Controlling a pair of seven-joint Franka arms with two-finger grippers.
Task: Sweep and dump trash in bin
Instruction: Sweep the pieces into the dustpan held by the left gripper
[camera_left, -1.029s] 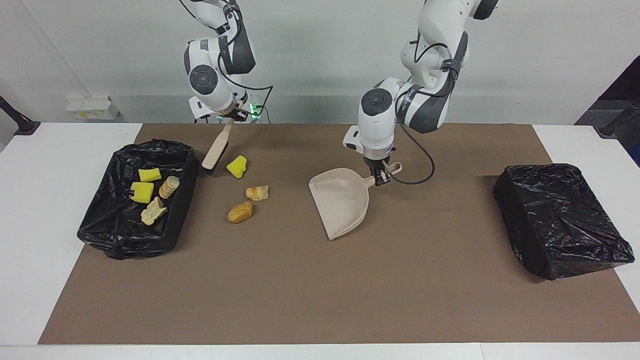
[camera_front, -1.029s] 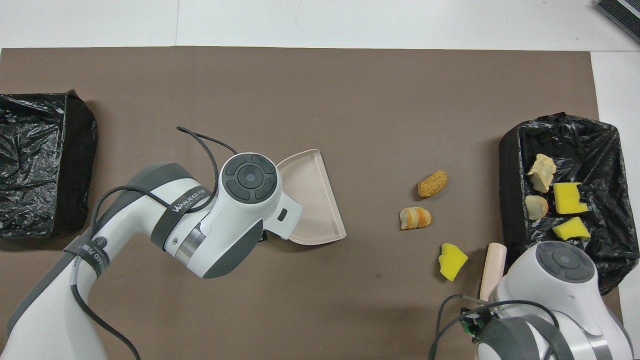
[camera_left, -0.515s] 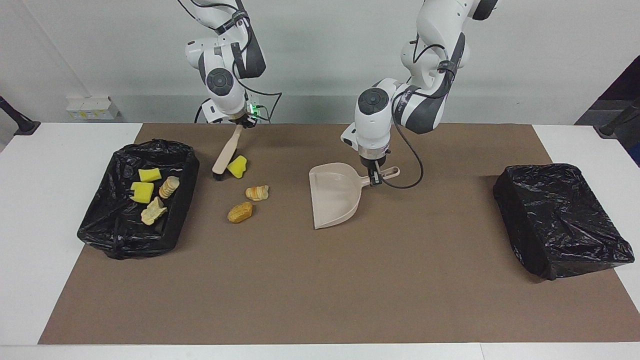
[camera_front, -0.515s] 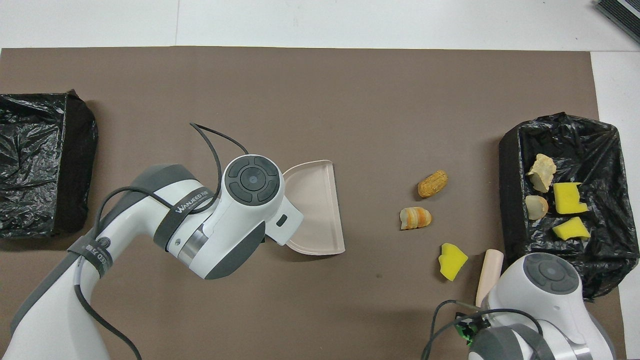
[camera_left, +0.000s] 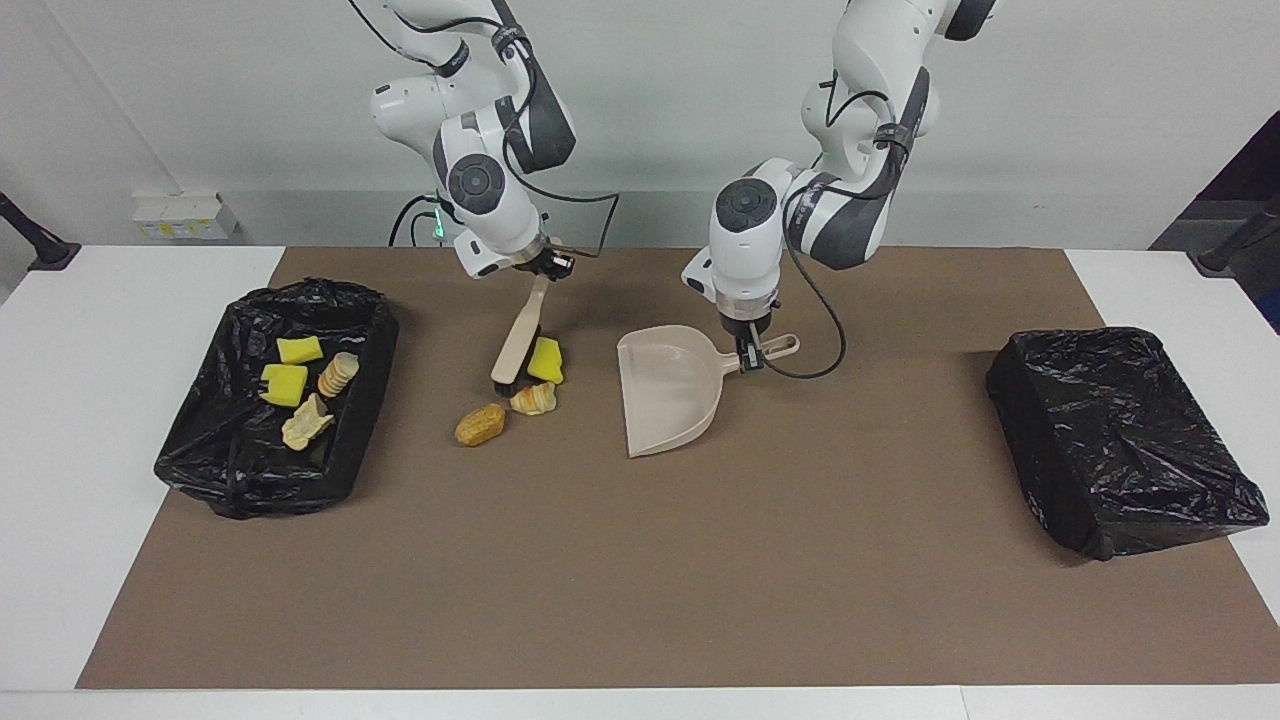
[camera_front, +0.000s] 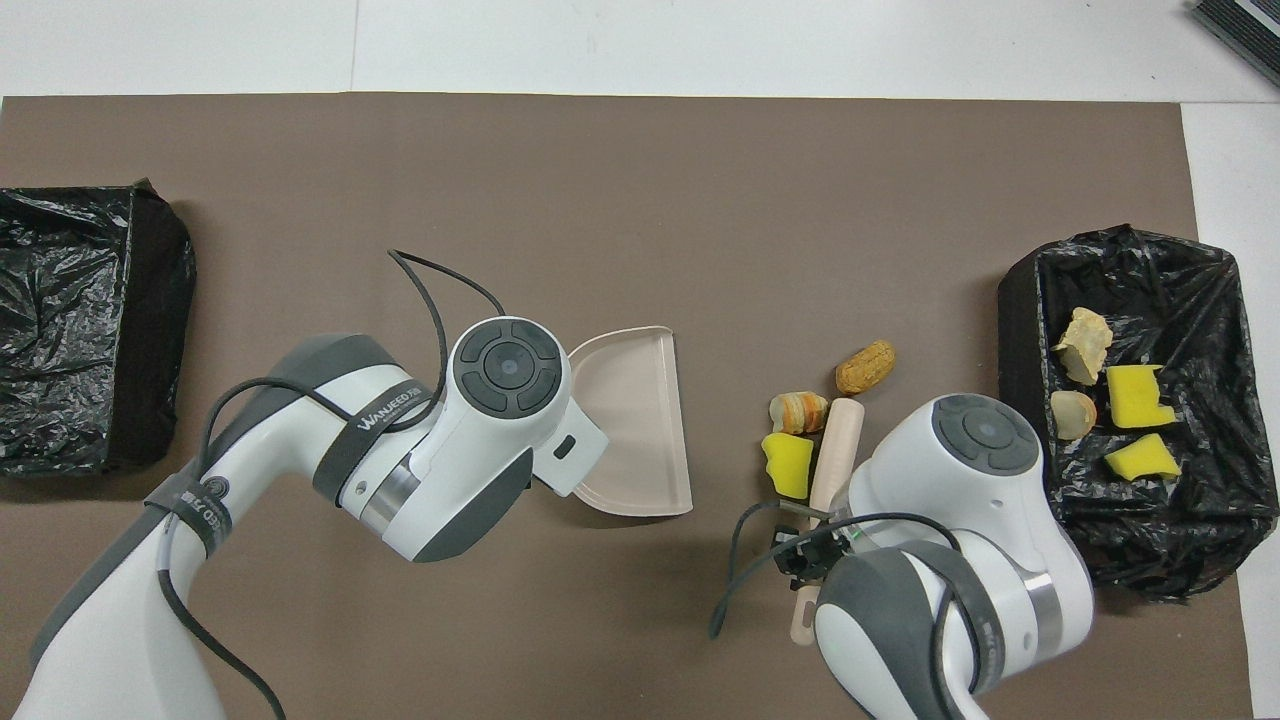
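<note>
1. Facing view: the right gripper (camera_left: 545, 268), upper centre-left of the frame, is clamped on the handle of the brush (camera_left: 521, 338). The brush slants down, its dark bristles on the mat (camera_left: 640, 560).
2. A yellow sponge (camera_left: 545, 360) touches the bristles, with a striped pastry (camera_left: 533, 399) just below it. A brown bun (camera_left: 480, 424) lies slightly apart, lower and toward the left of the frame.
3. The left gripper (camera_left: 748, 352), at centre, pinches the handle of the dustpan (camera_left: 668, 388), which lies on the mat with its mouth toward the left of the frame, close beside the three pieces.
4. At the left of the frame an open bin (camera_left: 370, 340) holds four more trash pieces (camera_left: 300, 385). A closed black bag (camera_left: 1120, 440) sits at the right.
5. Overhead view: the brush (camera_front: 833, 450) shows right of centre, with the sponge (camera_front: 788, 466) and the pastry (camera_front: 798, 411) against its head and the bun (camera_front: 865, 367) just above.
6. The dustpan (camera_front: 635, 420) lies at centre, partly under the left arm. Only the left gripper is hidden by its own wrist here.
7. The bin (camera_front: 1020, 330) with its four pieces (camera_front: 1110, 410) is at the right edge, the bag (camera_front: 90, 330) at the left.
</note>
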